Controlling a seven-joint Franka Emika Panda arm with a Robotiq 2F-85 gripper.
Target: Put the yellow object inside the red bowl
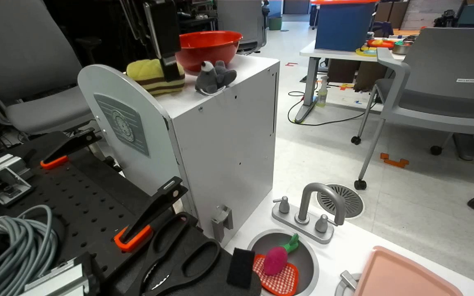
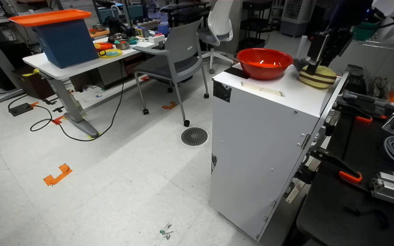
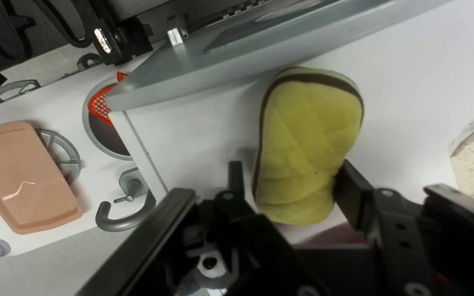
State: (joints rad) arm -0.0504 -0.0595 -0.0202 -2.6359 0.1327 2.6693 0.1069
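The yellow object (image 3: 307, 135), a ridged lump with brown stripes round its side, lies on the white cabinet top in both exterior views. My gripper (image 3: 293, 181) is lowered around its near end, one finger on each side. In the wrist view the right finger (image 3: 354, 193) touches the lump, while a gap separates the left finger (image 3: 235, 179) from it, so the jaws stand open. The red bowl (image 2: 264, 63) rests on the same top beside the lump, its inside bare in that exterior view. Only a blurred sliver of the bowl (image 3: 335, 236) shows behind my gripper in the wrist view.
A grey plush toy (image 1: 212, 78) sits close to the bowl and the lump. An upright panel (image 1: 126, 119) edges the cabinet top on the lump's side. Lower down are a faucet (image 1: 323, 201), a sink (image 1: 313, 263) and a salmon-pink tray (image 1: 405, 275).
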